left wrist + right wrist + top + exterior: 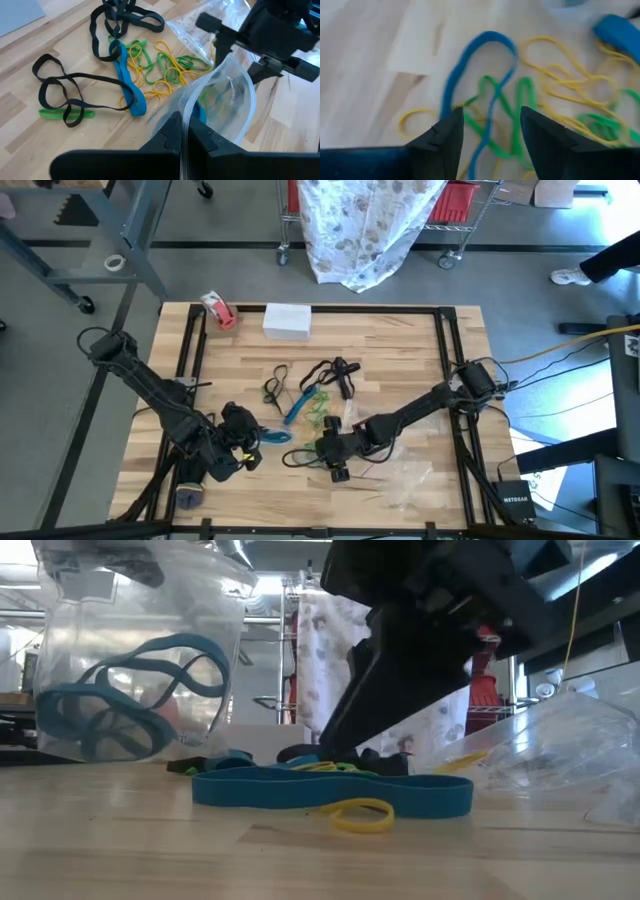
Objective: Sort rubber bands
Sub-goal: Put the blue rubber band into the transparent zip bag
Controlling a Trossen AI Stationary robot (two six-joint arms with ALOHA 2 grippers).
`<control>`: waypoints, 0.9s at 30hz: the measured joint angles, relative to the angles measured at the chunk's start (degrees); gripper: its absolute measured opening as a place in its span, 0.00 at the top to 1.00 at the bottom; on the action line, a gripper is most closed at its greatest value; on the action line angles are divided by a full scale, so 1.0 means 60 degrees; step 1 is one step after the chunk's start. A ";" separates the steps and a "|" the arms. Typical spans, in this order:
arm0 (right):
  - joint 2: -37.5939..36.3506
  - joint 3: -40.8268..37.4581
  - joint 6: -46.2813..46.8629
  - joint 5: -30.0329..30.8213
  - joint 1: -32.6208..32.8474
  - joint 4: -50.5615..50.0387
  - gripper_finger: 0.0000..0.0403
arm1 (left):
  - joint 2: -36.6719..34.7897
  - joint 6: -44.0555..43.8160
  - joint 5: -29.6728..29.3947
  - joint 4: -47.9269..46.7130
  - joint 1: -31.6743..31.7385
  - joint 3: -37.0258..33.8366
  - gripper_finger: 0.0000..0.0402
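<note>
Right wrist view: the right hand, fingers spread, hovers over blue, green and yellow rubber bands on the table. Left hand pinches a clear bag.

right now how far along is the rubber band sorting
Early. Some blue bands are already inside the clear bag that the left pincer pinches by the rim. The right pincer hangs open over the loose pile. Black bands, green, yellow and a wide blue band remain on the table.
</note>
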 joint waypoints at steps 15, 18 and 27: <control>0.0634 -0.0002 0.0044 -0.0399 0.0000 -0.0006 0.72 | 0.0000 -0.0004 -0.0069 0.0084 -0.0011 0.0000 1.00; 0.0630 0.0000 0.0049 -0.0392 0.0000 -0.0003 0.75 | 0.0000 -0.0004 -0.0076 0.0072 -0.0011 0.0000 1.00; 0.0433 0.0007 0.0037 -0.0399 0.0000 -0.0101 0.94 | 0.0000 -0.0004 -0.0092 0.0066 -0.0011 0.0000 1.00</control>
